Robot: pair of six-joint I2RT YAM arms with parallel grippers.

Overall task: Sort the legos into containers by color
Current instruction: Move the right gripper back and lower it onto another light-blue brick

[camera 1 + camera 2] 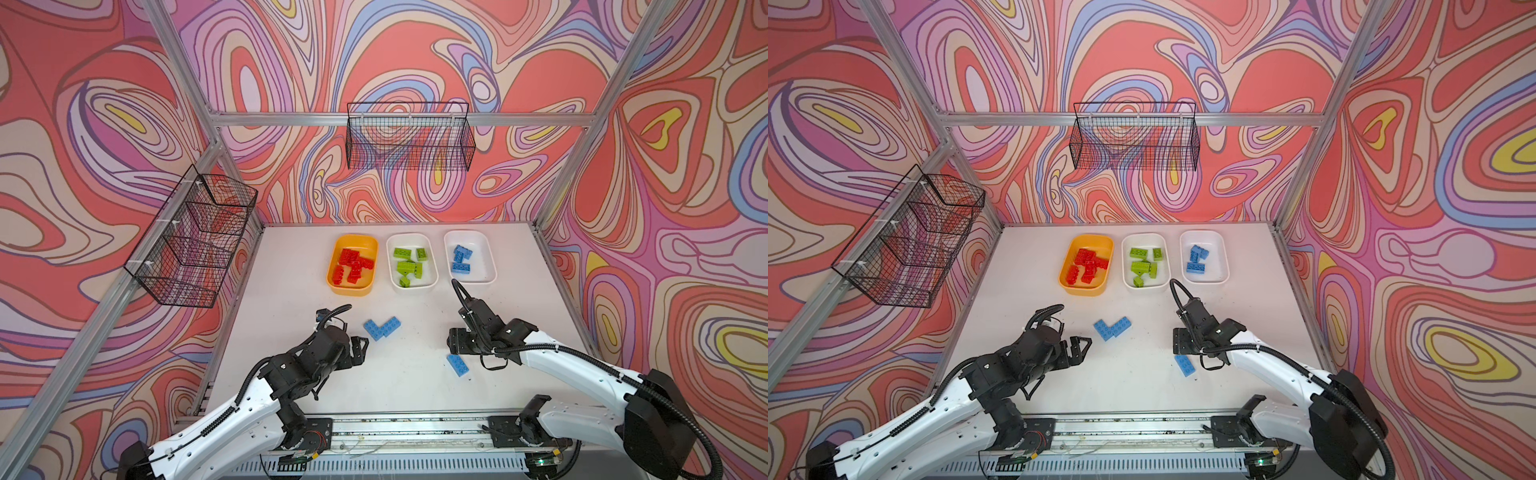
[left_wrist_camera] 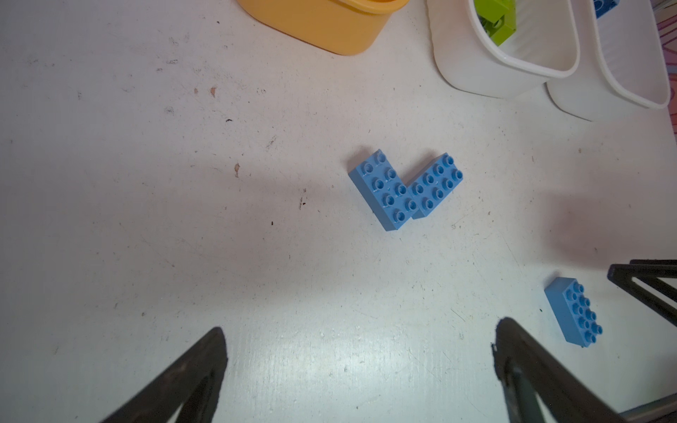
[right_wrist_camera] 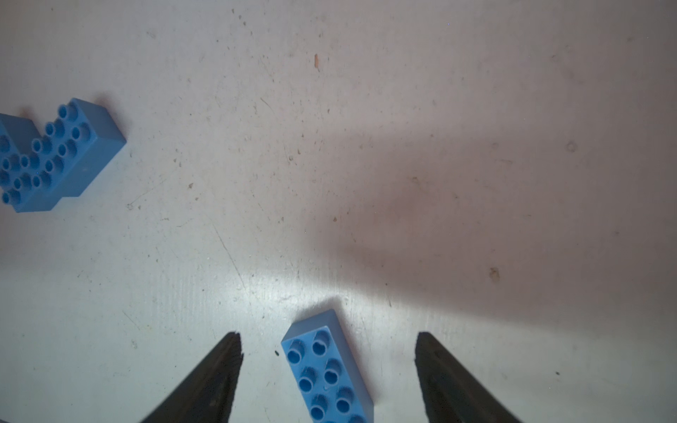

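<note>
Sorting is judged largely complete. The red studded plastic bricks (image 1: 353, 266) lie in the yellow-orange rounded plastic tub (image 1: 349, 290). The lime green bricks (image 1: 409, 266) lie in the middle white tub (image 1: 417, 286), and several sorted light blue bricks (image 1: 460, 259) in the end white tub (image 1: 482, 257). All three tubs stand well ahead of both claws.

Three more blue bricks lie loose on the white worktop (image 1: 291, 332):

- The L-shaped pair (image 2: 403, 190), touching, sits ahead of the left claw (image 2: 361, 326), whose jaws are spread wide and hold nothing.
- The single blue brick (image 3: 329, 370) lies studs up between the fingers of the right claw (image 3: 328, 335). The jaws stand apart with a gap on each side, gripping nothing.

Left to do: move these three into the end white tub.
</note>
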